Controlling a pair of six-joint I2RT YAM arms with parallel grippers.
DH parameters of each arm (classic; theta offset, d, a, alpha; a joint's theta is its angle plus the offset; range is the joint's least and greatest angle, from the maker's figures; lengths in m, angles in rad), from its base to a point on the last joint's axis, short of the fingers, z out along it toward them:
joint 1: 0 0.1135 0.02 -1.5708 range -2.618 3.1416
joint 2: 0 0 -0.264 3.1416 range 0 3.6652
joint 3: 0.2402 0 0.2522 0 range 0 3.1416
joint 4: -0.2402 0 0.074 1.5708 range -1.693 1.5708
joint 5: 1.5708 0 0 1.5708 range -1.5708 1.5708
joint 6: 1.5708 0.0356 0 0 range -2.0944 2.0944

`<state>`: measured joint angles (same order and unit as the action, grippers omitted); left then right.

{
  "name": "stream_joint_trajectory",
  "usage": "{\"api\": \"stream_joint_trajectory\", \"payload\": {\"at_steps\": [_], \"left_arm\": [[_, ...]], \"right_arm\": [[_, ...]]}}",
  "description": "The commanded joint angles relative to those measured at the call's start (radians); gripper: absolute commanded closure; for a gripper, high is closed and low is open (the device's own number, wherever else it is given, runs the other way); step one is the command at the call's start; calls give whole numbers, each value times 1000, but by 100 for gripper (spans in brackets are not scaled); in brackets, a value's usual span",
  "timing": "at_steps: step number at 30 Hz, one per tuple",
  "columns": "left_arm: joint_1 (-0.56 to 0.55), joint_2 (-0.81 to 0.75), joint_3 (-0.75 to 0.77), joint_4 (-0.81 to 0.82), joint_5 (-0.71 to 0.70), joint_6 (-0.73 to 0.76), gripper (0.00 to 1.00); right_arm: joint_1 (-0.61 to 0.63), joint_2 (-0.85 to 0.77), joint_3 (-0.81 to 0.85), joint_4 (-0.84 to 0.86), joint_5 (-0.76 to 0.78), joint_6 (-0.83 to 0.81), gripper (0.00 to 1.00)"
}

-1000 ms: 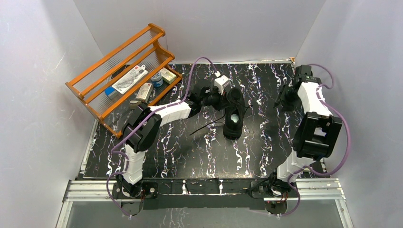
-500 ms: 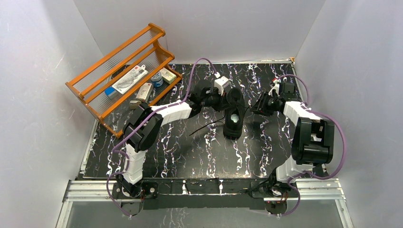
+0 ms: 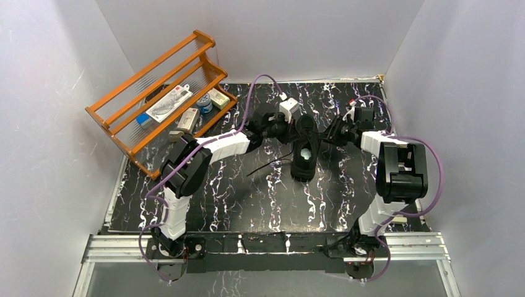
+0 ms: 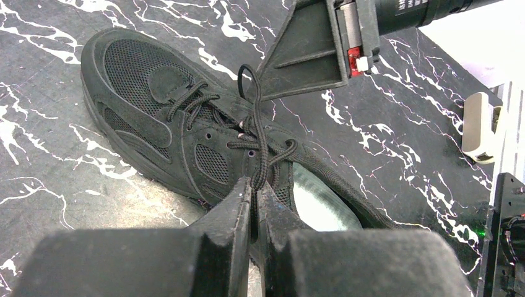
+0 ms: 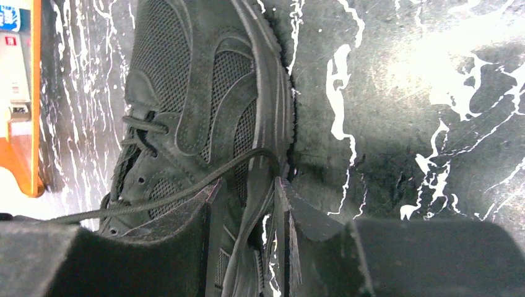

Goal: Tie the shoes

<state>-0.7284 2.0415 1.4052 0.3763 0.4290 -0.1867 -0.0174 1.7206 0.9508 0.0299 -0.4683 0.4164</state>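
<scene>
Black sneaker (image 4: 186, 130) just beside left hand (image 4: 254, 187)

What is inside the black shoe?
A pale insole shows through the opening of the shoe. Nothing else shows in there, but the toe end is covered by the shoe's top and laces, so that part is hidden.

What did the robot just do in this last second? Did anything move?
The right gripper swung in from the far right, leftward to the black sneaker, and now stands open with the lace running between its fingers. Nothing was let go. The left gripper stayed shut on that lace, and the sneaker did not move.
</scene>
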Motion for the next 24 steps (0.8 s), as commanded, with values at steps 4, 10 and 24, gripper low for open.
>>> {"api": "stream_joint_trajectory", "payload": {"at_steps": [4, 10, 24], "left_arm": [[3, -12, 20, -7, 7, -9, 100], [2, -3, 31, -14, 10, -25, 100], [3, -10, 15, -27, 14, -11, 100]], "right_arm": [[16, 38, 31, 81, 135, 47, 58], [107, 92, 106, -23, 270, -10, 60], [183, 202, 297, -461, 719, -52, 68]]}}
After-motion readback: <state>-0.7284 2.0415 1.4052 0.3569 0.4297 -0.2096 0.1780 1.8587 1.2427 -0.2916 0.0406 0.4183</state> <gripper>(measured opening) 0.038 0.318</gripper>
